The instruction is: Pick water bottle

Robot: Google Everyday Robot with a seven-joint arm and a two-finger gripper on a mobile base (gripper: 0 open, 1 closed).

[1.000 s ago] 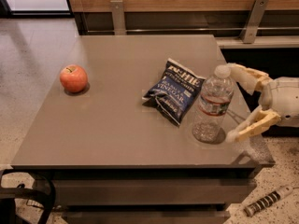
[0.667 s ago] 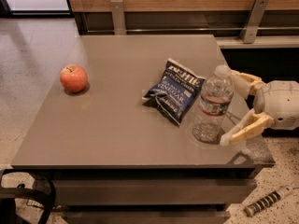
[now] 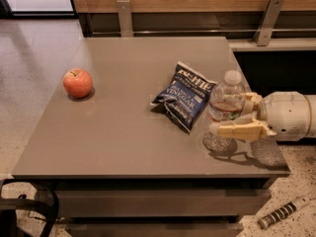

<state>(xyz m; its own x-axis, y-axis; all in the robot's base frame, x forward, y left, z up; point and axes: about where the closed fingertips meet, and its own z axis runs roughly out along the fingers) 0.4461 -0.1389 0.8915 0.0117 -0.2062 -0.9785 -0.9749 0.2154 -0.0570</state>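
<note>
The hand (image 3: 229, 113) sits at the water bottle (image 3: 223, 105), right of the chip bag (image 3: 183, 95). Gripping? I cannot tell. Next: squeeze, lift.

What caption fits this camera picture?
Gripper around the water bottle on a table, chip bag and apple nearby.

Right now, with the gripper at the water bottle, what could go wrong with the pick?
1. The gripper reaches in from the right at about label height on the water bottle. The clear ribbed plastic may flex and slip during the lift.
2. The water bottle stands near the front right corner of the table, so a knock could send it over the edge.
3. The chip bag lies close on its left and may get nudged.
</note>
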